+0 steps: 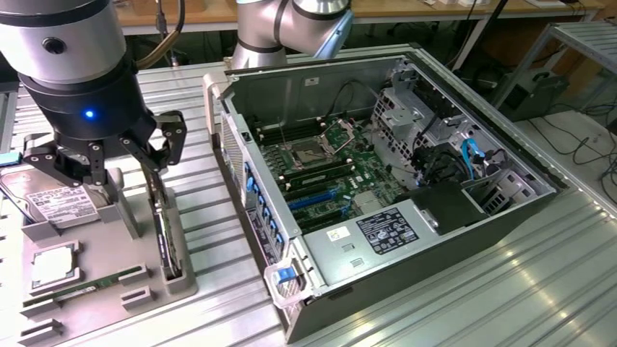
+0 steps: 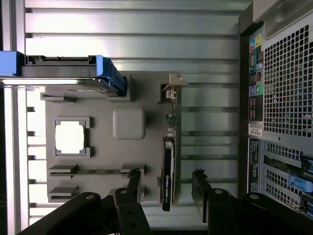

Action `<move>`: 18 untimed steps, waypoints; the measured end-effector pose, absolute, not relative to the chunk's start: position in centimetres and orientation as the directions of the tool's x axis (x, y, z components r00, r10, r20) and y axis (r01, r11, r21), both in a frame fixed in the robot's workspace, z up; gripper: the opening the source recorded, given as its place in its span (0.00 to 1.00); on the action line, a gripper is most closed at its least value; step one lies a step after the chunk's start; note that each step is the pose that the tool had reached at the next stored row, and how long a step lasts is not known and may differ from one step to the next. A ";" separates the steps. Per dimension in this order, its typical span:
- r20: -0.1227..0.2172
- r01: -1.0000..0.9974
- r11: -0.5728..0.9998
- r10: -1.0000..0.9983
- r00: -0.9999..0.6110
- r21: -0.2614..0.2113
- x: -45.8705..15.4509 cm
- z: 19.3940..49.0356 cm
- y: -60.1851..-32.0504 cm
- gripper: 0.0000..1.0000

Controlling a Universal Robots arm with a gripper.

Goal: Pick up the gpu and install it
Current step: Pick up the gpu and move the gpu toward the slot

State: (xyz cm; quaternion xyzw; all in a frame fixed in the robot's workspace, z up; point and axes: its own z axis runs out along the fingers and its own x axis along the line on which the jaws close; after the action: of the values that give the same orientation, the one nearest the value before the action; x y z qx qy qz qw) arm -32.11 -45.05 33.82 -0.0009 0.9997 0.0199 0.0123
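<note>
On the exterior view's left, a grey fixture tray (image 1: 127, 246) carries a hard drive (image 1: 58, 204), a processor (image 1: 53, 262) and a RAM stick (image 1: 92, 284). The gpu (image 1: 167, 231) stands on edge in the tray's right-hand slot. Above it the gripper (image 1: 123, 170) hangs with fingers (image 2: 200, 191) spread wide, one either side of the card, gripping nothing. Further right lies the open computer case (image 1: 386, 181).

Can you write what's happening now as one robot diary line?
jaws: open, over gpu | gpu: on edge in gray holder | held: nothing
</note>
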 end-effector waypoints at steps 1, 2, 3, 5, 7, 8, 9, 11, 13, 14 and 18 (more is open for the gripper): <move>-0.025 -0.002 0.999 -0.001 -1.000 0.040 -32.1 33.7 -45.1 0.55; -0.025 -0.002 0.999 -0.001 -1.000 0.040 -32.1 33.7 -45.1 0.55; -0.025 -0.002 0.999 -0.001 -1.000 0.040 -32.1 33.6 -45.1 0.55; -0.025 -0.002 0.999 -0.001 -1.000 0.040 -32.1 33.5 -45.1 0.55; -0.025 -0.002 0.999 -0.001 -1.000 0.040 -32.1 33.4 -45.1 0.55; -0.025 -0.002 0.999 -0.001 -1.000 0.040 -32.1 33.4 -45.1 0.55; -0.025 -0.002 0.999 -0.001 -1.000 0.040 -32.1 33.3 -45.1 0.55; -0.025 -0.002 0.999 -0.001 -1.000 0.040 -32.1 33.2 -45.1 0.55; -0.025 -0.002 0.999 -0.001 -1.000 0.040 -32.1 33.1 -45.1 0.55; -0.025 -0.002 0.999 -0.001 -1.000 0.040 -32.1 33.0 -45.1 0.55; -0.025 -0.002 0.999 -0.001 -1.000 0.040 -32.1 32.8 -45.1 0.55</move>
State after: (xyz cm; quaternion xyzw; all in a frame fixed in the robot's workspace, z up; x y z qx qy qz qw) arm -32.11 -45.05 32.76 -0.0009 0.9997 0.0198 0.0123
